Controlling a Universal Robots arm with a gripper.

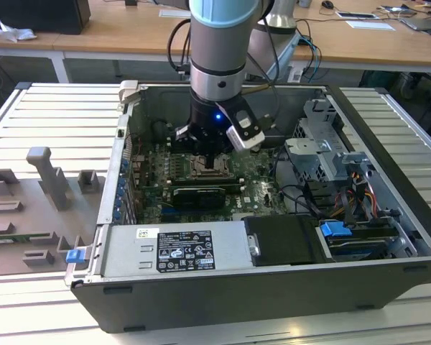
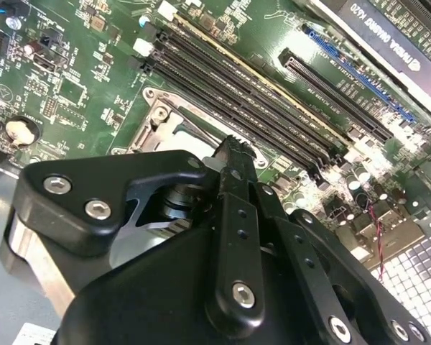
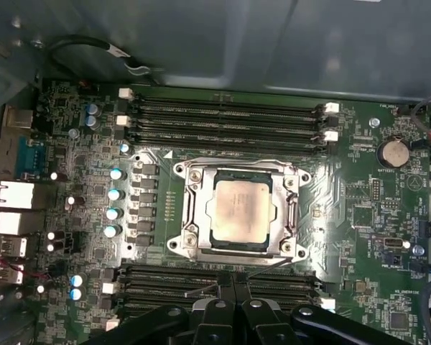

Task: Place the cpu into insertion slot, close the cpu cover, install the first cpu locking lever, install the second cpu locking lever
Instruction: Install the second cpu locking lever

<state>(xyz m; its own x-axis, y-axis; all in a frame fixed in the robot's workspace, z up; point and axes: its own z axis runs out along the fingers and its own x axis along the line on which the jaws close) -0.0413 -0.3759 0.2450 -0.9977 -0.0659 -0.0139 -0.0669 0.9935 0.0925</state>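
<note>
CPU is already sitting in the insertion slot in the first wrist view, silvery top showing through the cut-out of the cpu cover, which looks folded down flat around it. So the work seems to be at the locking levers. The tool hovers just at the near edge of the socket, fingers pressed together on nothing, tip right by the thin wire lever lying there. To do this bit well, I'd say push on the lever's end only, keep off the memory slots on either side, and sweep it under its hook without scraping the board. The open computer case holds the motherboard, a power supply along its near wall and drive cages on the exterior view's right.
</note>
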